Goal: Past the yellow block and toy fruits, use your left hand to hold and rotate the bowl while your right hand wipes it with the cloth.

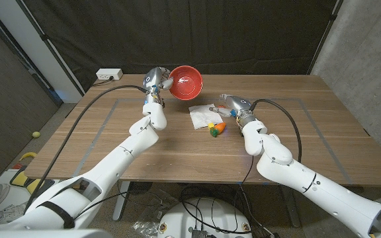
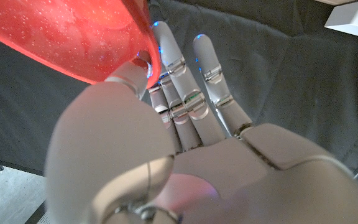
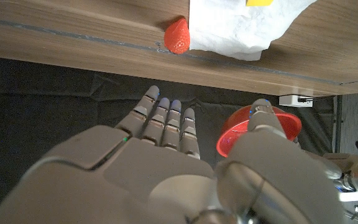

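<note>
Left hand (image 1: 155, 80) raised over the far left part of the table (image 1: 111, 142), gripping the red bowl (image 1: 186, 80) by its rim, thumb against the inner wall in the left wrist view, other fingers (image 2: 182, 93) stretched straight behind it; bowl tipped on edge, its opening turned toward the camera, clear of the tabletop. Only a slice of the bowl's wall cut in at the corner of that wrist view. Right hand (image 1: 237, 106) held just above the table right of the cloth (image 1: 202, 116), empty, fingers (image 3: 166, 124) extended and slightly apart, not touching the cloth. White cloth lying crumpled on the wood between the two hands, below and right of the bowl. Yellow block (image 3: 260, 2) on the cloth, cropped at the frame edge. Toy strawberry (image 3: 177, 36) at the cloth's edge; small orange and green toy fruits (image 1: 215, 128) at the cloth's near edge. White power strip (image 1: 109, 75) at the far left edge.
</note>
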Action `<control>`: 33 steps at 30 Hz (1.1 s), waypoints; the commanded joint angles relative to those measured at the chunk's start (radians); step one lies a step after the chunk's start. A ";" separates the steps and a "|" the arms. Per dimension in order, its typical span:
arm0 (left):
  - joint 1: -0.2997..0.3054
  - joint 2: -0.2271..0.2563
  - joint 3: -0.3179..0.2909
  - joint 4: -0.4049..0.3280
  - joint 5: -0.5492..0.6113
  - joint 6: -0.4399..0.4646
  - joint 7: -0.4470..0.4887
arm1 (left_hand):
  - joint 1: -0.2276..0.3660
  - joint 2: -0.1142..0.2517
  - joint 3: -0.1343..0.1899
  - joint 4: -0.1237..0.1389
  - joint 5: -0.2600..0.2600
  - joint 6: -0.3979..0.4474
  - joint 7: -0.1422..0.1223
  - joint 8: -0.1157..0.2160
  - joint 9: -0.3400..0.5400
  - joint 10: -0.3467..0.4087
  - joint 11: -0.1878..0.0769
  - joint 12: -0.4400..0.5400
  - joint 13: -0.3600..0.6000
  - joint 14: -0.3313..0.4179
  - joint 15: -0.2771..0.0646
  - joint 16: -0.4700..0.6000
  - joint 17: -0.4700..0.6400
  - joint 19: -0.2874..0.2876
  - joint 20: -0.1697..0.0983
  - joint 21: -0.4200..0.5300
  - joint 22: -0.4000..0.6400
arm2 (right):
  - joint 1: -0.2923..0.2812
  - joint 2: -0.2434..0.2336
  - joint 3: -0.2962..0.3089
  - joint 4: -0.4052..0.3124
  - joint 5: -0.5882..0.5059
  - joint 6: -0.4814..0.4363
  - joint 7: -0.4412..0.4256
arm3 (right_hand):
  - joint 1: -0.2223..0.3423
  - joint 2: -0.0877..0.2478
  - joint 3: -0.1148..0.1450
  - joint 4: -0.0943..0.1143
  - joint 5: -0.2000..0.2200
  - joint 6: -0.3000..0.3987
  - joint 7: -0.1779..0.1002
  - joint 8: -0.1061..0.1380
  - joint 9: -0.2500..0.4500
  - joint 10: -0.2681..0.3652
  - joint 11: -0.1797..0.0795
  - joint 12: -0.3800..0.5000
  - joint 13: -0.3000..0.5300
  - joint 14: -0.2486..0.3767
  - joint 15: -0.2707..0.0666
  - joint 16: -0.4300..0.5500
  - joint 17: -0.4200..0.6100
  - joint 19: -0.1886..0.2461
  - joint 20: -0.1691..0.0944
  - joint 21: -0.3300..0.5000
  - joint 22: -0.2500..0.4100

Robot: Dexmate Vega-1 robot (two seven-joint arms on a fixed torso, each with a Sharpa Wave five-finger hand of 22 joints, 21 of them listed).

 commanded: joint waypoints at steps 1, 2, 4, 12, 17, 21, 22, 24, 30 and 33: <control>0.014 0.007 -0.026 -0.024 -0.027 -0.006 0.007 | 0.019 0.012 0.024 0.012 0.004 0.105 0.099 0.003 0.004 0.023 -0.014 0.005 0.007 0.006 0.002 -0.003 0.003 0.008 -0.095 0.009 0.003 | 0.067 0.031 -0.070 0.056 -0.109 0.057 0.105 | 0.017 0.006 0.000 0.001 0.007 -0.020 -0.002 -0.008 0.005 -0.021 0.003 -0.004 0.001 -0.018 0.010 -0.001 0.001 -0.012 0.003 -0.008 0.000; 0.015 0.008 -0.028 -0.027 -0.029 -0.004 0.007 | 0.019 0.011 0.024 0.012 0.004 0.104 0.099 0.002 0.004 0.022 -0.014 0.004 0.006 0.005 0.002 -0.004 0.003 0.009 -0.095 0.010 0.003 | 0.071 0.034 -0.073 0.061 -0.113 0.062 0.115 | 0.019 0.008 0.000 0.001 0.007 -0.025 -0.003 -0.009 0.005 -0.031 0.005 -0.007 0.001 -0.023 0.013 -0.001 0.001 -0.015 0.006 -0.010 -0.001; 0.019 0.009 -0.033 -0.032 -0.035 -0.006 0.007 | 0.018 0.011 0.025 0.012 0.003 0.104 0.101 0.002 0.005 0.022 -0.015 0.004 0.007 0.005 0.002 -0.004 0.004 0.009 -0.095 0.010 0.002 | 0.082 0.042 -0.083 0.072 -0.131 0.068 0.137 | 0.023 0.012 -0.001 0.002 0.006 -0.038 -0.005 -0.011 0.005 -0.050 0.005 -0.011 0.001 -0.031 0.015 0.001 0.000 -0.021 0.007 -0.012 -0.002; 0.023 0.012 -0.042 -0.042 -0.045 -0.009 0.008 | 0.018 0.009 0.030 0.011 0.003 0.106 0.103 0.002 0.010 0.025 -0.007 0.008 0.011 0.007 0.004 -0.005 0.006 0.011 -0.096 0.013 0.002 | 0.104 0.071 -0.095 0.117 -0.165 0.109 0.180 | 0.045 0.029 0.007 -0.002 0.008 -0.060 -0.003 -0.011 0.005 -0.065 0.005 -0.011 0.001 -0.036 0.013 0.005 -0.003 -0.023 0.015 -0.013 -0.004; 0.025 0.015 -0.045 -0.046 -0.048 -0.013 0.009 | 0.017 0.007 0.033 0.012 0.002 0.103 0.105 0.000 0.012 0.022 -0.008 0.007 0.012 0.007 0.004 -0.005 0.007 0.012 -0.097 0.014 0.002 | 0.122 0.092 -0.102 0.151 -0.172 0.137 0.210 | 0.051 0.030 0.008 -0.005 0.008 -0.062 0.000 -0.010 0.005 -0.065 0.006 -0.009 0.001 -0.036 0.014 0.006 -0.004 -0.022 0.017 -0.012 -0.004; 0.031 0.019 -0.050 -0.053 -0.051 -0.014 0.012 | 0.017 0.006 0.036 0.011 0.002 0.104 0.107 0.000 0.016 0.025 -0.002 0.010 0.016 0.010 0.005 -0.005 0.009 0.014 -0.097 0.016 0.002 | 0.143 0.111 -0.105 0.188 -0.163 0.161 0.239 | 0.053 0.029 0.007 -0.005 0.007 -0.067 0.002 -0.010 0.005 -0.066 0.007 -0.008 0.000 -0.036 0.014 0.007 -0.004 -0.023 0.018 -0.013 -0.005; 0.031 0.019 -0.050 -0.053 -0.051 -0.013 0.012 | 0.017 0.006 0.037 0.011 0.002 0.105 0.108 0.000 0.016 0.025 -0.002 0.011 0.017 0.010 0.005 -0.005 0.009 0.015 -0.097 0.016 0.002 | 0.142 0.112 -0.103 0.188 -0.164 0.163 0.240 | 0.053 0.029 0.007 -0.005 0.007 -0.068 0.003 -0.010 0.005 -0.066 0.007 -0.007 0.000 -0.037 0.015 0.008 -0.004 -0.024 0.018 -0.013 -0.005; 0.035 0.021 -0.053 -0.057 -0.052 -0.011 0.012 | 0.016 0.005 0.039 0.011 0.002 0.105 0.108 -0.001 0.017 0.025 -0.002 0.010 0.016 0.009 0.005 -0.005 0.010 0.015 -0.097 0.017 0.002 | 0.155 0.120 -0.112 0.207 -0.173 0.170 0.251 | 0.052 0.030 0.005 -0.003 0.006 -0.068 0.004 -0.009 0.005 -0.063 0.009 -0.006 0.000 -0.035 0.015 0.009 -0.004 -0.023 0.018 -0.013 -0.005; 0.041 0.026 -0.059 -0.062 -0.055 -0.009 0.013 | 0.016 0.003 0.044 0.011 0.002 0.107 0.111 0.000 0.022 0.028 0.000 0.012 0.018 0.011 0.006 -0.005 0.012 0.017 -0.098 0.019 0.001 | 0.177 0.139 -0.125 0.248 -0.187 0.185 0.280 | 0.050 0.032 0.003 0.000 0.005 -0.070 0.007 -0.008 0.005 -0.061 0.009 -0.003 0.000 -0.029 0.015 0.013 -0.004 -0.019 0.017 -0.011 -0.006; 0.044 0.028 -0.062 -0.064 -0.057 -0.010 0.014 | 0.015 0.002 0.047 0.011 0.002 0.108 0.114 0.000 0.024 0.031 0.003 0.013 0.018 0.014 0.007 -0.003 0.013 0.018 -0.098 0.020 0.001 | 0.187 0.148 -0.129 0.259 -0.197 0.180 0.302 | 0.049 0.034 0.002 0.002 0.004 -0.071 0.008 -0.007 0.004 -0.062 0.011 -0.002 0.000 -0.027 0.013 0.015 -0.004 -0.017 0.013 -0.010 -0.006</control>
